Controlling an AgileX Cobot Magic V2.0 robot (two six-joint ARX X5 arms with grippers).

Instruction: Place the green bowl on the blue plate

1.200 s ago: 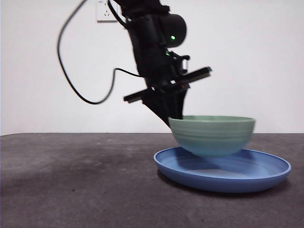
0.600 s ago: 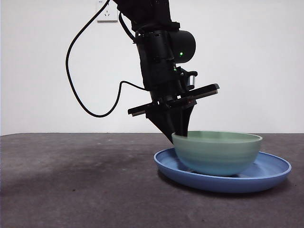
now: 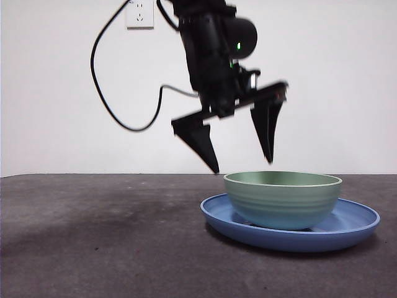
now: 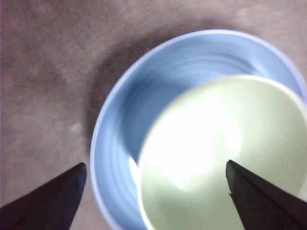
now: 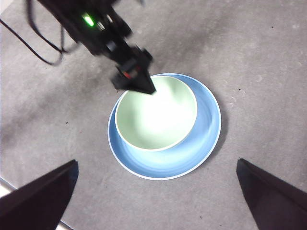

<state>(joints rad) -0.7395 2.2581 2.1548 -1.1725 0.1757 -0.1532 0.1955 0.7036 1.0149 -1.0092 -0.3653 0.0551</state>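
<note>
**Bowl on plate, hand clear**

Green bowl (image 3: 283, 198): upright on the blue plate (image 3: 353, 225), off-centre, on the table (image 3: 93, 248). Left hand (image 3: 239, 162): just above the bowl's rim, jaws wide apart, empty. Right hand (image 5: 153, 191): high above, spread, empty. We judge placement done; next, lift the left hand straight away.

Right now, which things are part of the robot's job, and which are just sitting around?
Part of the job:
- green bowl, sitting on the plate
- blue plate, under the bowl
- left gripper, open, just above the bowl's rim

Just around:
- right gripper, open, waiting high above
- black cable
- wall socket
- table
</note>
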